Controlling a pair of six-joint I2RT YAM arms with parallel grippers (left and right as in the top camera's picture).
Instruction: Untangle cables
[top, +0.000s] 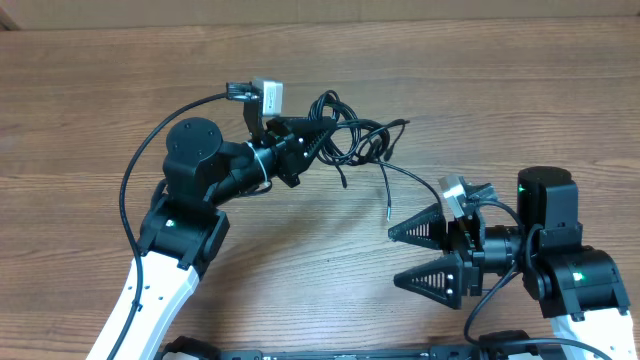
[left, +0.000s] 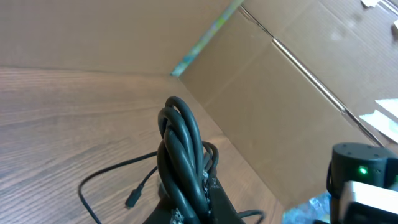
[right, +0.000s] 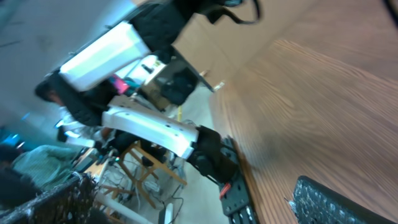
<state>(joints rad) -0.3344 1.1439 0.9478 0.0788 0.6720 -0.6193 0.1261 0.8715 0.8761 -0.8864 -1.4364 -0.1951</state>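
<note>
Left gripper (top: 318, 138): jaws together, clamped on the cables (top: 352, 135), a black looped bundle gripped at its left side. In the left wrist view, loops standing upright from between the fingers (left: 225, 214). Bundle around mid-table, somewhat toward the far edge, thin strands trailing right and nearward, one loose end (top: 388, 212) near the right gripper's upper finger, not touching. Right gripper (top: 395, 256): jaws spread wide, empty, touching nothing, pointed left. Bare wooden table (top: 300, 60) open on every side of the bundle, with a cardboard wall (left: 280, 112) along the far edge. Left arm bent at the elbow, reaching in from near-left. Right arm low at near-right.
</note>
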